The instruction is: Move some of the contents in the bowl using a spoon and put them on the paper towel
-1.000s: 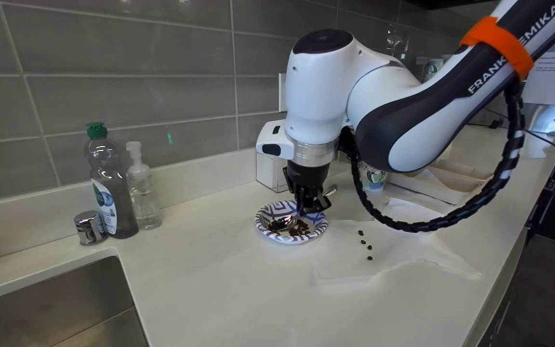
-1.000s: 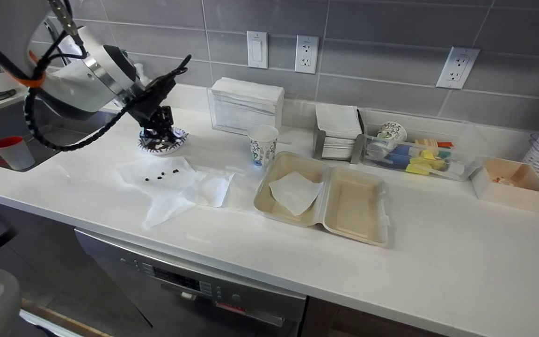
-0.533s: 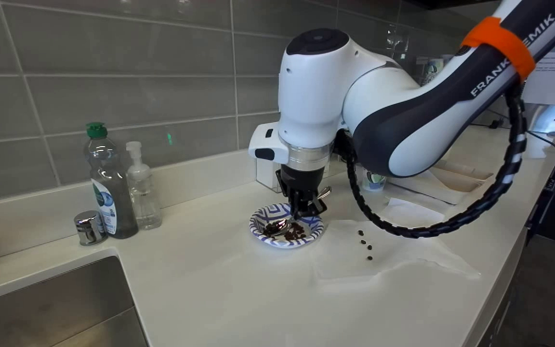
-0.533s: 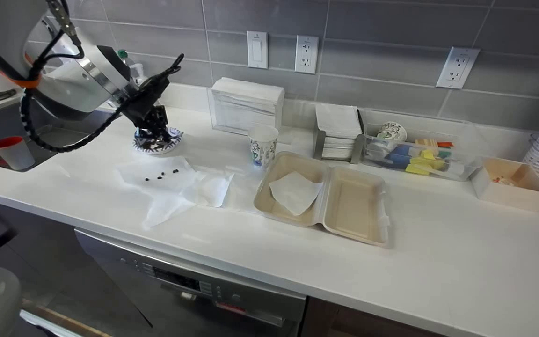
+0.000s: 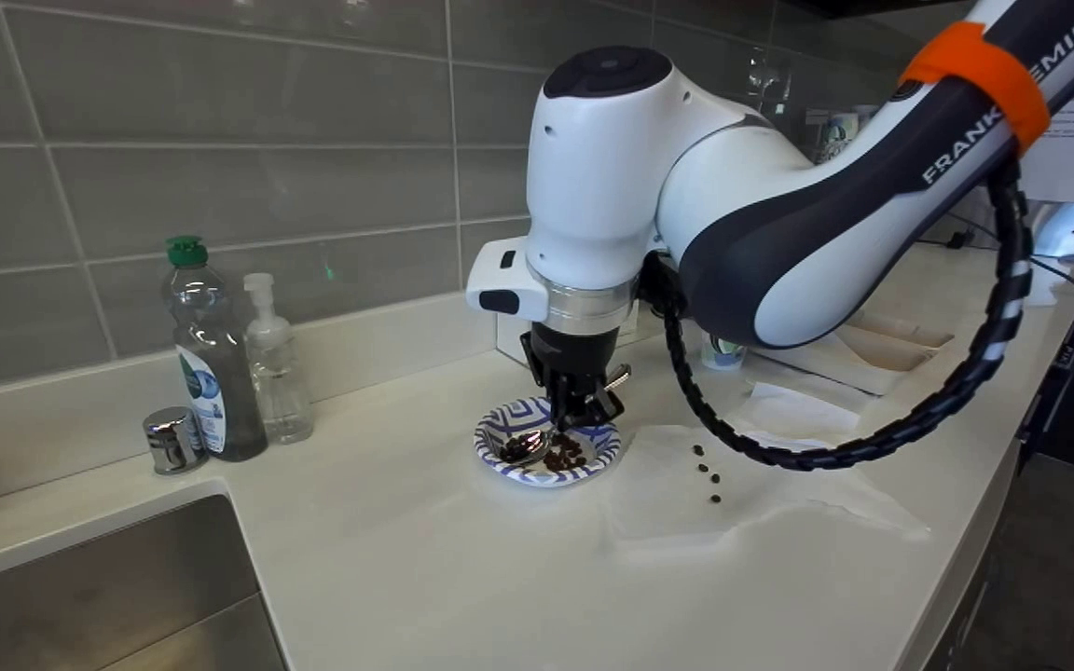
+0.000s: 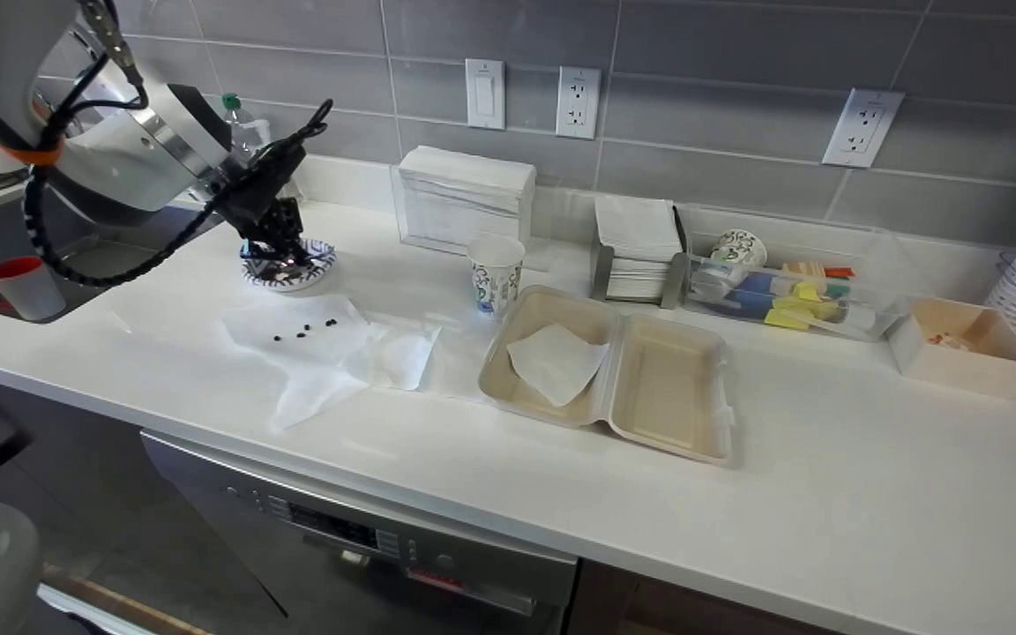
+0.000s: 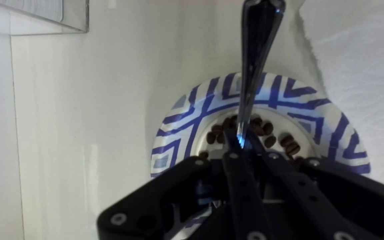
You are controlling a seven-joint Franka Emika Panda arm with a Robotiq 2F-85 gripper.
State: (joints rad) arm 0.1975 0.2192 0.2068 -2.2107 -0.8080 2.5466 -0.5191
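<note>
My gripper (image 5: 560, 421) is shut on the handle of a shiny metal spoon (image 5: 526, 449) just above the bowl; it also shows in the wrist view (image 7: 242, 141). The handle (image 7: 258, 36) sticks out past the fingertips, and the spoon's head rests low in the bowl. The bowl (image 5: 544, 478) has a blue-and-white patterned rim and holds dark brown bits (image 5: 563, 454), also visible around the fingertips (image 7: 217, 130). How full the spoon is cannot be told. The white paper towel (image 5: 779, 508) lies beside the bowl with several bits (image 5: 715, 478) on it.
A dish soap bottle (image 5: 206, 382), a pump bottle (image 5: 278, 382) and a metal sink (image 5: 99, 578) are on one side of the bowl. A paper cup (image 6: 496, 278), a napkin box (image 6: 464, 207) and an open takeaway container (image 6: 671, 388) are on the other.
My gripper has moved a little toward the sink, with the spoon in it. The bowl has slid the same way. The bits on the paper towel have not moved.
</note>
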